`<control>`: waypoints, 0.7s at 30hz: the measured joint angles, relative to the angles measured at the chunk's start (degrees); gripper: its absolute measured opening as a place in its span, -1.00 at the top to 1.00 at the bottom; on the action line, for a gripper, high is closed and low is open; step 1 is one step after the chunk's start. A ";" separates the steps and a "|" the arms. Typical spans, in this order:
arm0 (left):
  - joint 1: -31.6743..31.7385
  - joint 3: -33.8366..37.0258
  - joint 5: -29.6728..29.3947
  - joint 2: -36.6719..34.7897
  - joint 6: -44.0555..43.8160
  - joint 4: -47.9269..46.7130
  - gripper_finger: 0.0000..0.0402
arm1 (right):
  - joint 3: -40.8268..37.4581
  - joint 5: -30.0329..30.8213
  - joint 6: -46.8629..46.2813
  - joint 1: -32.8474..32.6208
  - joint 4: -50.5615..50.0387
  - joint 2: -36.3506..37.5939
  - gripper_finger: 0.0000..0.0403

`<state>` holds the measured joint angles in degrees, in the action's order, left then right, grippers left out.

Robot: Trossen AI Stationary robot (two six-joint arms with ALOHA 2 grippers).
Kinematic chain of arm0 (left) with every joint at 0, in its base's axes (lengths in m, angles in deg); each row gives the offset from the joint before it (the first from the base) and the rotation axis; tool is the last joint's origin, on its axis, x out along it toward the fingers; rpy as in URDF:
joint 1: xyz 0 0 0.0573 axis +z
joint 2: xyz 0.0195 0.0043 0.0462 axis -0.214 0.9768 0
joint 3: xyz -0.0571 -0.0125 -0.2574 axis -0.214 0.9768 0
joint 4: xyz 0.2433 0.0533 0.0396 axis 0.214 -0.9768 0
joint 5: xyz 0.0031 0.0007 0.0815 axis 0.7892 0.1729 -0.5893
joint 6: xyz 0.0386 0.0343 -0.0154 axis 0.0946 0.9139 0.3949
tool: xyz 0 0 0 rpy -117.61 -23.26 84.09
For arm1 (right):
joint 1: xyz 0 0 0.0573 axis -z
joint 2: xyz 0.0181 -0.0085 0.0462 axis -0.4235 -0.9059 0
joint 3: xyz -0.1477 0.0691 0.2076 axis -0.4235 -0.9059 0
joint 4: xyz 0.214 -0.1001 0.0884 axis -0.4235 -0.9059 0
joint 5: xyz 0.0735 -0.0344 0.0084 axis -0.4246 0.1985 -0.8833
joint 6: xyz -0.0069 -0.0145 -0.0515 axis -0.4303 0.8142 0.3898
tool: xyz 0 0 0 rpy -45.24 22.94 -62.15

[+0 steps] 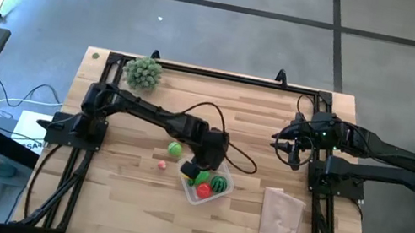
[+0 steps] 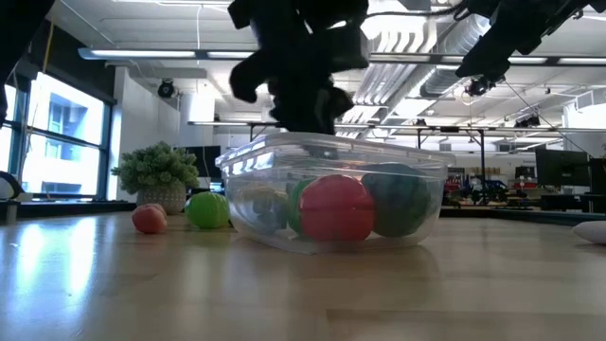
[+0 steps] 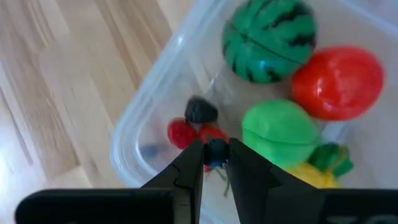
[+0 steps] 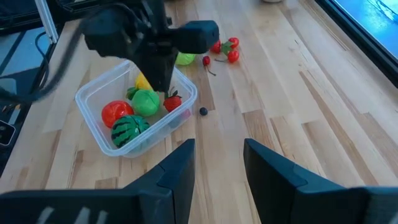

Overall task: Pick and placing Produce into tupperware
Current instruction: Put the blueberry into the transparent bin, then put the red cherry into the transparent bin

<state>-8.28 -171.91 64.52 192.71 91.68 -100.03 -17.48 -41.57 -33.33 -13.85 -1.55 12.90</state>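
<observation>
Fingers (image 3: 189, 171) pinch dark berry (image 3: 216, 151) over the tupperware (image 3: 134, 134).

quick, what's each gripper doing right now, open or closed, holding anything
Left gripper: over the tupperware, closed on a small dark piece.
Right gripper: open, empty, waiting away from the tupperware.

One tupperware (image 4: 134, 112) (clear): at least six produce pieces inside; outside, one green ball (image 2: 207, 210), one small pink-red ball, one cherry cluster (image 4: 225, 50), one single cherry, one dark berry.
</observation>
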 joint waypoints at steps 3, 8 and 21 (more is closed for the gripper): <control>0.02 -0.19 -0.21 1.17 -0.23 1.27 0.70 | 0.00 0.01 0.00 0.00 -0.02 -0.01 0.36; 0.02 -0.12 -0.38 2.07 -0.44 0.96 0.67 | 0.02 0.00 0.00 0.00 0.02 0.00 0.36; 0.02 -0.15 0.26 2.04 -0.65 1.02 0.49 | 0.02 0.00 0.00 0.01 0.02 0.00 0.36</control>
<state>-8.26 -172.06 64.77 194.76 91.03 -99.01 -17.46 -41.57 -33.33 -13.85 -1.53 12.90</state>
